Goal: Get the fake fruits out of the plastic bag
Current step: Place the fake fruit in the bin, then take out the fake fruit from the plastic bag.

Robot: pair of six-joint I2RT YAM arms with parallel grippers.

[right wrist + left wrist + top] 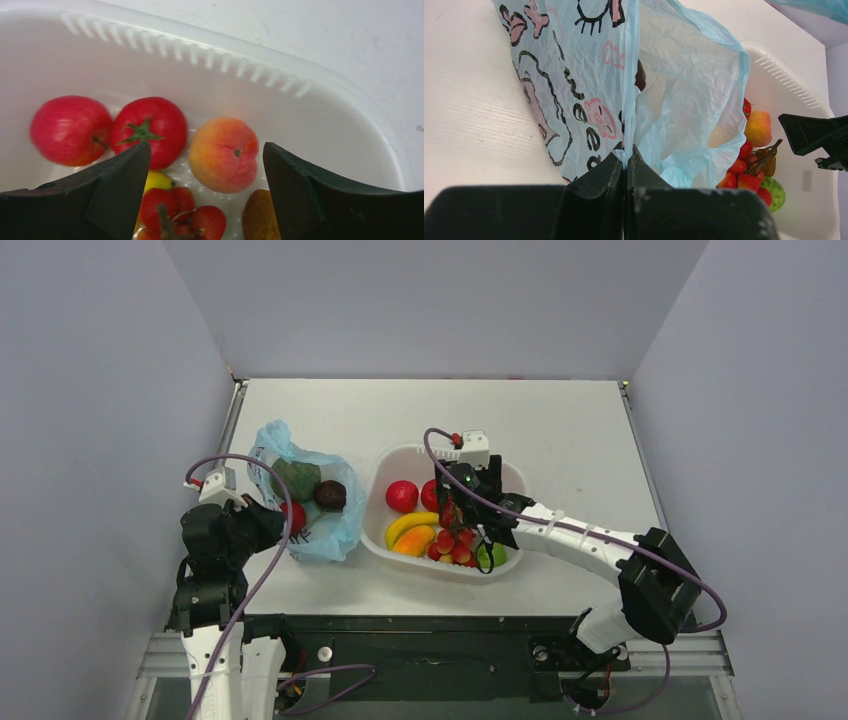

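Observation:
The light-blue plastic bag (318, 532) lies open at the left of the table. In it show a grey-green melon (297, 480), a dark round fruit (330, 494) and a red round fruit (294, 517). My left gripper (262, 523) is shut on the bag's near edge; in the left wrist view the film (674, 100) is pinched between its closed tips (626, 152). My right gripper (455, 502) hangs open over the white tub (400, 455). In the right wrist view its tips (206, 146) stand apart on either side of an orange-pink peach (223, 154) that lies on the tub floor.
The tub also holds a red apple (70, 130), a tomato (148, 129), a yellow banana (410, 528), a red bunch (455, 545), a brown fruit (260, 217) and a green fruit (490, 555). Grey walls close in the table on three sides.

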